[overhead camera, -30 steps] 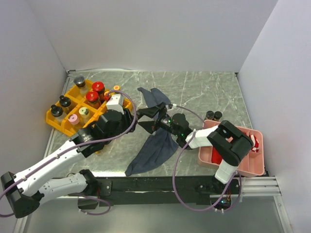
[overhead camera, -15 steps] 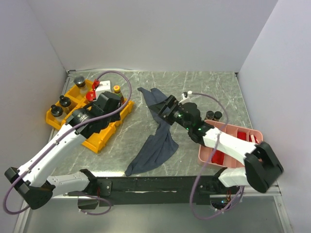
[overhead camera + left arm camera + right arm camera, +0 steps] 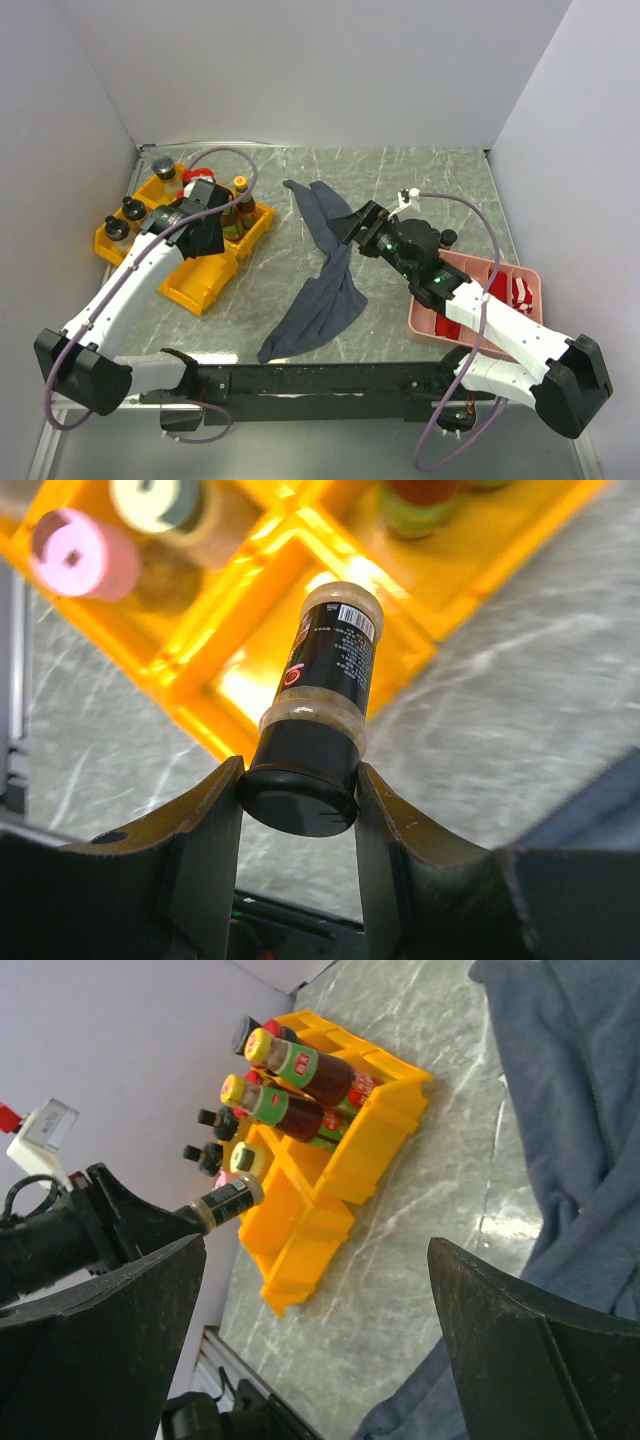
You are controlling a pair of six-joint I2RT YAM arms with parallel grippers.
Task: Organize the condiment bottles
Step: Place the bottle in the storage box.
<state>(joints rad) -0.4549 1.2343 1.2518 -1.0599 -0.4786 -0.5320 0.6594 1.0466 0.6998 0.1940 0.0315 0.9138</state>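
Note:
My left gripper [image 3: 298, 800] is shut on the black cap of a small dark-labelled bottle [image 3: 320, 695]. It hangs over an empty compartment of the orange tray [image 3: 245, 685], and the right wrist view also shows this bottle [image 3: 228, 1200]. The tray [image 3: 215, 275] holds two slim sauce bottles [image 3: 238, 205], red-lidded jars [image 3: 195, 180], black-capped bottles [image 3: 133, 210], a silver-capped shaker [image 3: 163, 167], and pink-capped [image 3: 75, 555] and pale-capped [image 3: 155, 500] shakers. My right gripper [image 3: 350, 230] stands open and empty above the cloth. Two black-capped bottles stand behind the pink tray.
A grey-blue cloth [image 3: 325, 290] lies crumpled mid-table between the arms. A pink tray [image 3: 430, 322] with red packets [image 3: 520, 290] sits at the right under my right arm. White walls close in the table on three sides.
My left arm has swung left over the orange tray, with the bottle still in its grip. My right gripper has drawn back to the right, away from the tray, and stays open.

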